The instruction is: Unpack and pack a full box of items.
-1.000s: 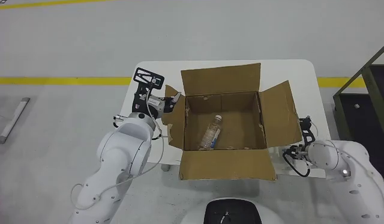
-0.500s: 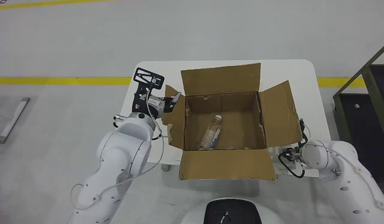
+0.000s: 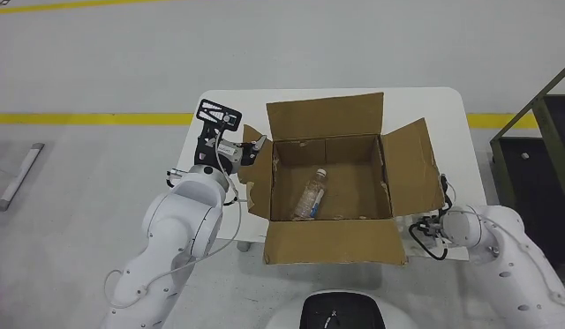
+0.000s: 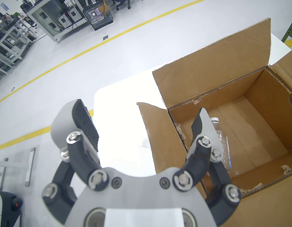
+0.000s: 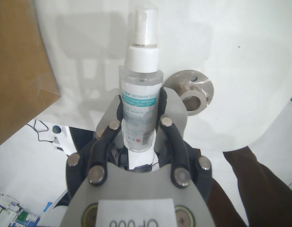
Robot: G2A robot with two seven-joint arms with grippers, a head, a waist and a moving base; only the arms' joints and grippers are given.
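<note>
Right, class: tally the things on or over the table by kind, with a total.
Cardboard box: 1
Bottles: 2 (water bottle in the box, spray bottle in the right gripper)
Metal flange: 1
Total: 4

A white bench (image 3: pixel 424 100) with rounded corners carries everything. A large open cardboard box (image 3: pixel 327 115) sits directly on it and covers most of its top. The box's four flaps are folded outward: the far flap leans toward the bench's far edge, the side flaps spread left and right, and the near flap hangs out over the near edge. Bare white surface shows in strips along the far edge and down both sides of the box. On the strip to the robot's right, a round metal flange (image 5: pixel 192 90) lies flat, with its centre bore and bolt holes facing up. It is near the box but not touching it.
</note>
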